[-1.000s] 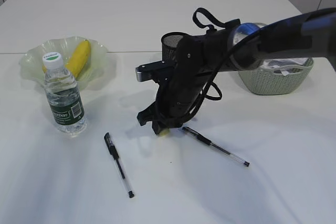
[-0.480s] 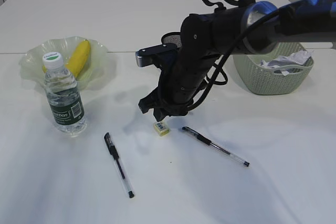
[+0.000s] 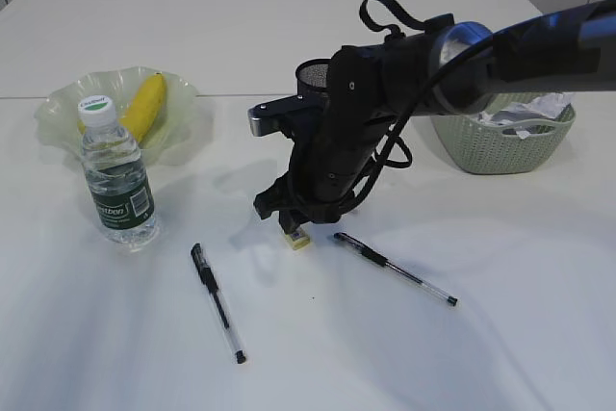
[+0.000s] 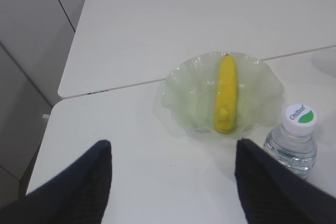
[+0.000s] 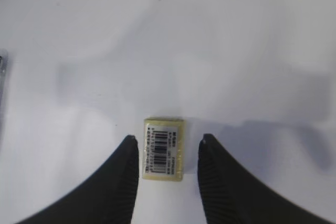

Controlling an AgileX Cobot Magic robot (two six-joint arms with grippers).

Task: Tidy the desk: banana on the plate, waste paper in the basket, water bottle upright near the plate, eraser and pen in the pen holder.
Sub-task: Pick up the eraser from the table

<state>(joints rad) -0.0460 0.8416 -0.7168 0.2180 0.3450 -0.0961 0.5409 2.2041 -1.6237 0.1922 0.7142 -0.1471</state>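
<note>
1. Exterior view: a plain white table [image 3: 318,353] fills the frame; nearest, at lower left, a black pen [image 3: 217,301] lies flat, and a second pen [image 3: 395,269] lies right of centre.
2. At centre the right gripper [image 3: 294,228] hangs over the yellow eraser [image 3: 296,237], hiding a small part of it. In the right wrist view the eraser [image 5: 164,148] lies on the table between the two parted fingers [image 5: 122,179], touching neither clearly.
3. At left the water bottle [image 3: 116,176] stands upright just in front of the plate [image 3: 67,108], which carries the banana [image 3: 144,107].
4. Farther back, the arm covers most of the mesh pen holder [image 3: 313,76]; the basket [image 3: 500,141] at right holds crumpled paper [image 3: 525,115], partly hidden.
5. Left wrist view: the left gripper [image 4: 173,179] stands wide open, empty, its fingers' bases cut off by the lower edge; grey wall panels show at upper left.
</note>
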